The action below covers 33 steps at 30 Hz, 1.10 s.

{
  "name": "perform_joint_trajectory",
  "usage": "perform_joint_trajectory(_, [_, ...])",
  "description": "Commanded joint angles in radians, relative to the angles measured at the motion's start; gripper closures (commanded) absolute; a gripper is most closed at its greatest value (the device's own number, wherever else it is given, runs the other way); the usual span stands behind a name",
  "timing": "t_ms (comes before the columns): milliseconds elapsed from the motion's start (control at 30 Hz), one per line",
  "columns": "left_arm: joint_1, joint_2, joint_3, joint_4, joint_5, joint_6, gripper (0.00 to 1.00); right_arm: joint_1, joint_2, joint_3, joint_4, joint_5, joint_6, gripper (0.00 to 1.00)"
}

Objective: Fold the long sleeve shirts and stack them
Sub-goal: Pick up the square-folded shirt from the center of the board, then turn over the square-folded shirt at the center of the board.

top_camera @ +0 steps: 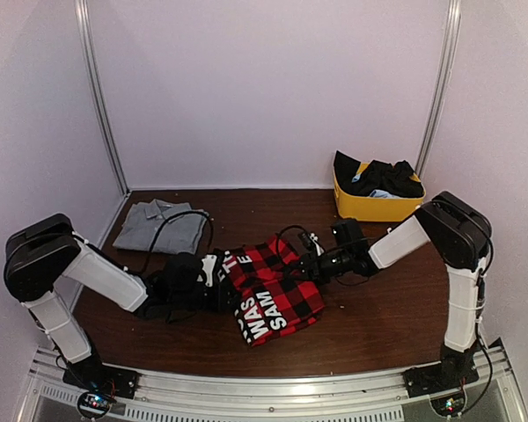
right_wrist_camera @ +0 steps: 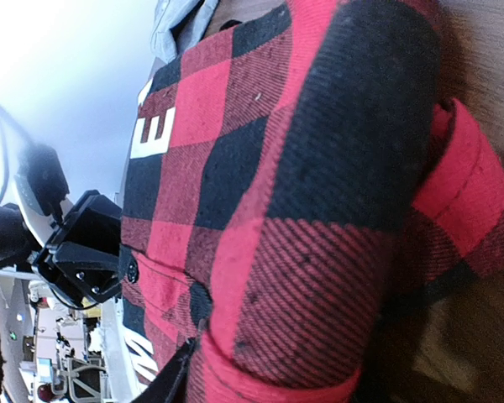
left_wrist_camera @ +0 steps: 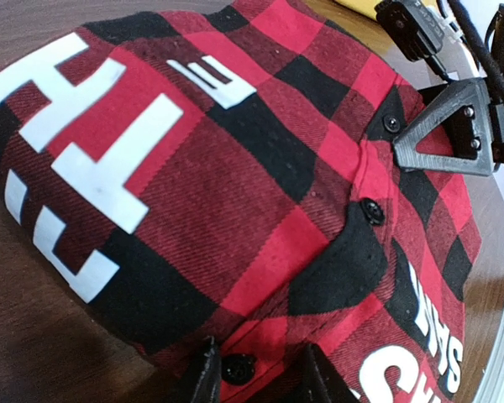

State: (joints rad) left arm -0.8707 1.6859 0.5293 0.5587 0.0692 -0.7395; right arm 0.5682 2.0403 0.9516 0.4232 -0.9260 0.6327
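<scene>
Flannel shirt (top_camera: 273, 294), the red-and-black buffalo-check one with white block lettering (left_wrist_camera: 92, 151), lies bunched into a rough, thick bundle in the middle of the brown table (top_camera: 378, 334), a little toward the near edge. The plain grey collared shirt (top_camera: 158, 224) sits flat and compact near the far left corner, apart from the flannel. The yellow plastic bin (top_camera: 374, 209) stands at the far right corner with dark clothes (top_camera: 378, 176) heaped in it.

The left gripper (left_wrist_camera: 260, 374) is at the bundle's left edge. Its two fingers straddle the hem, with red cloth and a black button (left_wrist_camera: 238, 368) between them. Whether they already bite the cloth or only bracket it, I cannot tell. The right gripper (top_camera: 306, 264) is at the opposite edge, toward the far right of the bundle. Its own camera shows a fingertip on each side of a wall of check cloth, but I cannot tell whether it has any hold.

This looks like the taking of a two-sided hold on the flannel, for a further fold or for carrying it to the grey shirt. To do that well, each claw should catch every layer at its edge, not just the top flap, and avoid clamping on the button, which could slip. Both arms should then rise together and level, keeping the cloth lightly taut between them so the bundle does not sag open.
</scene>
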Motion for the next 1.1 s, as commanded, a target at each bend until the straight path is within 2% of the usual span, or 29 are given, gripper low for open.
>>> perform_joint_trajectory(0, [-0.014, -0.002, 0.003, 0.000, 0.000, -0.007, 0.66, -0.009, -0.016, -0.039, 0.017, -0.051, 0.038, 0.68])
perform_joint_trajectory(100, [-0.014, -0.039, 0.004, -0.039, -0.024, 0.009, 0.66, -0.061, -0.092, -0.061, -0.040, -0.046, 0.003, 0.95])
perform_joint_trajectory(133, [-0.014, -0.054, 0.005, -0.055, -0.034, 0.017, 0.66, -0.085, -0.129, -0.068, -0.073, -0.039, -0.017, 1.00])
perform_joint_trajectory(200, [-0.014, -0.086, 0.011, -0.099, -0.053, 0.034, 0.65, -0.134, -0.216, -0.062, -0.231, 0.022, -0.106, 1.00])
perform_joint_trajectory(267, [-0.014, -0.125, 0.019, -0.156, -0.116, 0.054, 0.62, -0.177, -0.317, -0.011, -0.491, 0.188, -0.273, 1.00])
perform_joint_trajectory(333, [-0.014, -0.165, 0.026, -0.213, -0.166, 0.073, 0.59, -0.204, -0.412, 0.057, -0.716, 0.391, -0.370, 1.00])
perform_joint_trajectory(533, [-0.014, -0.258, 0.055, -0.356, -0.285, 0.123, 0.57, -0.221, -0.555, 0.306, -1.150, 0.941, -0.452, 1.00])
perform_joint_trajectory(633, [-0.013, -0.286, 0.064, -0.394, -0.314, 0.133, 0.57, -0.217, -0.548, 0.423, -1.273, 1.148, -0.447, 1.00])
perform_joint_trajectory(833, [-0.014, -0.318, 0.052, -0.422, -0.347, 0.124, 0.57, -0.126, -0.393, 0.568, -1.434, 1.423, -0.404, 1.00])
perform_joint_trajectory(1067, [-0.013, -0.351, 0.041, -0.461, -0.373, 0.120, 0.56, 0.136, -0.180, 0.655, -1.575, 1.540, -0.255, 1.00])
